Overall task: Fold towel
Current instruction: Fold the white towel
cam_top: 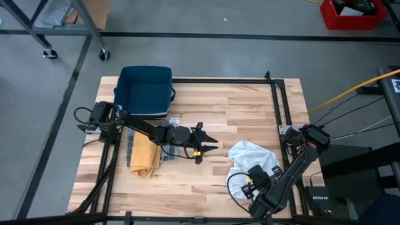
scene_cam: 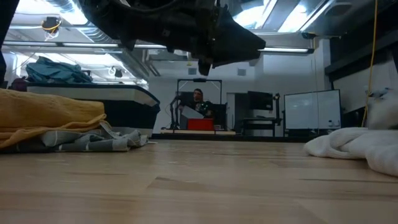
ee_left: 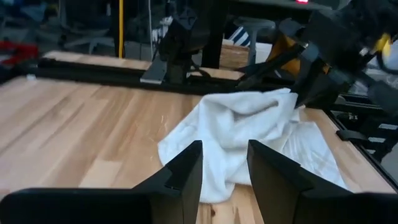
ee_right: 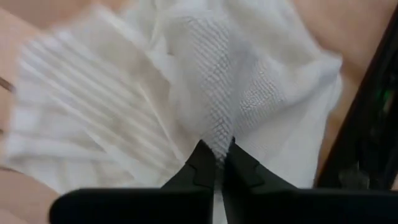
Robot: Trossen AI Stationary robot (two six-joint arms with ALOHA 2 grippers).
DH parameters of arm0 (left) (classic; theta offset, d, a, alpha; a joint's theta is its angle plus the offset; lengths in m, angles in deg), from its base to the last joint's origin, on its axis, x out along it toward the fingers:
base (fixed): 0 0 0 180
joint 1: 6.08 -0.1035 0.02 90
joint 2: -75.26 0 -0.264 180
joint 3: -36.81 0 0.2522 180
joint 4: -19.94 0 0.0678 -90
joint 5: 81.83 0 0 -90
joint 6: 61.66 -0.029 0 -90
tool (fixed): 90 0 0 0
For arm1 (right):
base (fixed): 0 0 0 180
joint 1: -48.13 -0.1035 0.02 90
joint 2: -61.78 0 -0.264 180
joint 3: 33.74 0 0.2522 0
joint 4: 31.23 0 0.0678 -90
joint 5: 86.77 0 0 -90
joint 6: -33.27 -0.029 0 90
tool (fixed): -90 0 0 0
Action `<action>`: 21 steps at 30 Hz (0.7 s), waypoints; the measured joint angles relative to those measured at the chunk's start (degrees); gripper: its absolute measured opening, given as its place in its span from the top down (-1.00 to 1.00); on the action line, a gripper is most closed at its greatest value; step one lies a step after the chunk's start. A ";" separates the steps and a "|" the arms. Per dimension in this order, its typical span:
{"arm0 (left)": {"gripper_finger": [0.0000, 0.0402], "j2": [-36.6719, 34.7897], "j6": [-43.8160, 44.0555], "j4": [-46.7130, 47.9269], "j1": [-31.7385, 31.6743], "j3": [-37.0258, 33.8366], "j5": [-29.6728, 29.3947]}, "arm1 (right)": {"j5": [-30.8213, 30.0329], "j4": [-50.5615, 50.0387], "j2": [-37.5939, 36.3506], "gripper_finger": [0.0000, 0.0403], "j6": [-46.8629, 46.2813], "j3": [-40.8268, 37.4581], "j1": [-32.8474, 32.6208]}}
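1. White waffle-weave towel [cam_top: 253,157] lies crumpled on the wooden table [cam_top: 244,106], right of centre, with no clear long axis.
2. Right gripper [ee_right: 217,163] pinches a towel fold.
3. Left gripper [cam_top: 206,145] hovers parted, pointing toward it.

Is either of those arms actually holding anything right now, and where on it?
The right tool is shut on the white towel, pinching a raised fold of cloth. The left tool holds nothing; it hangs open above the table.

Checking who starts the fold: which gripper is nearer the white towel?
Right. The right gripper is shut on a fold of the white towel. The left gripper hovers open above the bare table, short of the towel's edge.
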 joint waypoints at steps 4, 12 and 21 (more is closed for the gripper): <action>0.45 0.00 -4.59 0.31 0.75 0.00 2.13 | -7.05 -4.11 -0.07 0.91 -0.21 4.05 0.77; 0.44 0.00 -16.36 0.43 4.04 0.00 4.07 | -13.89 -6.55 -0.15 0.96 4.88 10.24 4.49; 0.27 0.00 -21.93 1.50 7.51 0.00 2.32 | -14.02 -6.67 -0.15 0.92 14.11 12.44 10.49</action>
